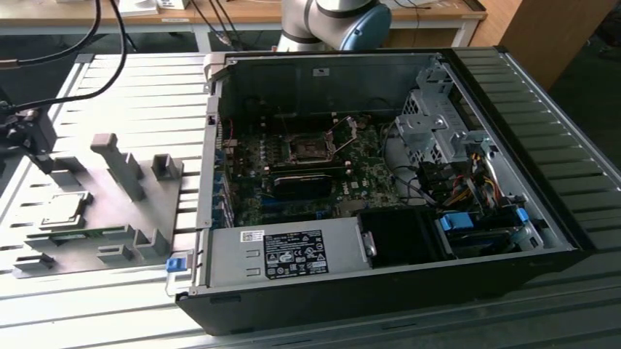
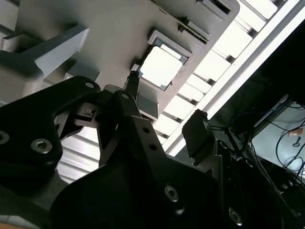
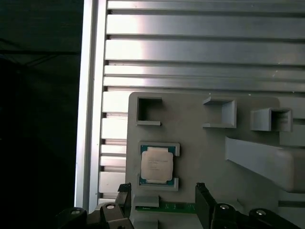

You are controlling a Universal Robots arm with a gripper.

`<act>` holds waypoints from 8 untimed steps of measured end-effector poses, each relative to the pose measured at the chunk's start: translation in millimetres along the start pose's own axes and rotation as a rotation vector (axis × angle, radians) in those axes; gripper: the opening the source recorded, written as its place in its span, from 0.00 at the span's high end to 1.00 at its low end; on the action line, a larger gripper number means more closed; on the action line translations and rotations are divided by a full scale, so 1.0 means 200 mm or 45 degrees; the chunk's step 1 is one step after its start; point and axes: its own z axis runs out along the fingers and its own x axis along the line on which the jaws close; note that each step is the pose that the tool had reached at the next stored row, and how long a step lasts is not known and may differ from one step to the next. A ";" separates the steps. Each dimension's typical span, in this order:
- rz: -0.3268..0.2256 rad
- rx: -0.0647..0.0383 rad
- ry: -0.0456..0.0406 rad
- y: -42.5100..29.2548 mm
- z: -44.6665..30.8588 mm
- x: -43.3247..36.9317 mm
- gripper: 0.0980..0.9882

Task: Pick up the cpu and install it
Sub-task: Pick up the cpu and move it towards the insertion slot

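The cpu (image 3: 157, 163) is a flat silvery square lying in a shallow recess of the grey fixture plate (image 3: 205, 152). It also shows in the second wrist view as a bright square (image 2: 161, 67), and on the exterior view's left (image 1: 63, 209). My gripper (image 3: 163, 198) hangs open above the plate, with its two dark fingers (image 3: 202, 200) spread wider than the chip and nothing between them. The fingertips are well above the chip, not touching it. In the exterior view the gripper (image 1: 41, 160) is above the plate's far-left part. The dark socket (image 1: 308, 149) sits on the motherboard inside the open computer case.
Upright grey blocks (image 1: 121, 163) rise from the fixture plate close to the gripper. A green strip (image 3: 167, 207) lies in the plate beside the chip. The open black case (image 1: 388, 291) takes up the exterior view's middle and right, on a slatted metal table (image 1: 145, 94). Cables (image 1: 107, 43) hang at the back.
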 end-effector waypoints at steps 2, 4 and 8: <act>0.000 0.000 0.000 -0.001 0.019 0.000 0.38; 0.000 0.002 0.000 -0.002 0.037 0.001 0.38; 0.005 0.004 0.000 -0.003 0.073 0.009 0.38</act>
